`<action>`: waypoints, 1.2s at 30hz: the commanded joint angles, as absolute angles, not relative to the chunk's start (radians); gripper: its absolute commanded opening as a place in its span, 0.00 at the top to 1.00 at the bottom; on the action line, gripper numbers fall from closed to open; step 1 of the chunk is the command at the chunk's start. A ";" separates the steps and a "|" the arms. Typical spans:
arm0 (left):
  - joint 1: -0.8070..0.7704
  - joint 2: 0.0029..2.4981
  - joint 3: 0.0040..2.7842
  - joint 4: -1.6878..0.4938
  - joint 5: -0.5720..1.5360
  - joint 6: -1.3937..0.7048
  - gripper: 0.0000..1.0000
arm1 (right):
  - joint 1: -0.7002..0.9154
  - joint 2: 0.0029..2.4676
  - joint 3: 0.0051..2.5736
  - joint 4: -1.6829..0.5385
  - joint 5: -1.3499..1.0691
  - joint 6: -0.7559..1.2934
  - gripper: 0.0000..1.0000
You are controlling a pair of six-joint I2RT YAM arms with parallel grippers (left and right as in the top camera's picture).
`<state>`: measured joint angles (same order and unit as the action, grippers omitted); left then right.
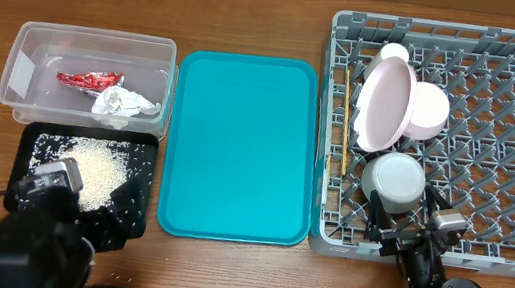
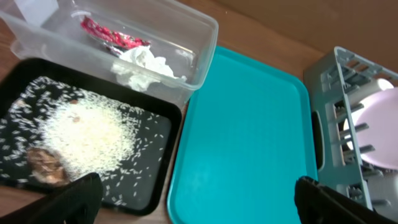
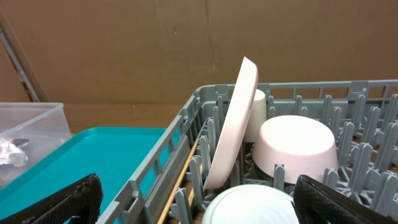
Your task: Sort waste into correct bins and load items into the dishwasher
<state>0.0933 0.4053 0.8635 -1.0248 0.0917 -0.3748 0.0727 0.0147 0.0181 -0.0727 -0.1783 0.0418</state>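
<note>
Apparently all is sorted: wrapper [image 2: 112, 36] and napkin [image 2: 146, 67] are kept in the tub [image 2: 199, 37] beyond the wide, empty left fingers [image 2: 68, 199], rice [image 2: 87, 134] just ahead; the plate [image 3: 233, 124] is racked before the wide, empty right fingers [image 3: 62, 199].

2 end effectors [image 2: 196, 198] [image 3: 198, 199], jaws wide apart

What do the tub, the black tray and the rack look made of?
Tub: clear, glossy plastic by the look; wrapper and napkin show through its walls.
Black tray: probably plastic, with a smooth, faintly shiny rim.
Rack: grey matte moulded plastic, judging by its uniform pegs.
</note>
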 commanded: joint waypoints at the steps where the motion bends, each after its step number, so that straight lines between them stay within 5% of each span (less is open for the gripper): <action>1: 0.091 0.309 0.720 -0.888 0.078 -0.451 0.00 | 0.071 0.003 0.008 -0.069 -0.173 0.046 0.00; 15: 0.091 0.063 0.276 -0.183 0.097 -0.453 0.00 | 0.071 0.003 0.008 -0.069 -0.173 0.046 0.00; 36: 0.091 0.003 0.005 0.055 0.097 -0.388 0.00 | 0.071 0.003 0.008 -0.069 -0.173 0.046 0.00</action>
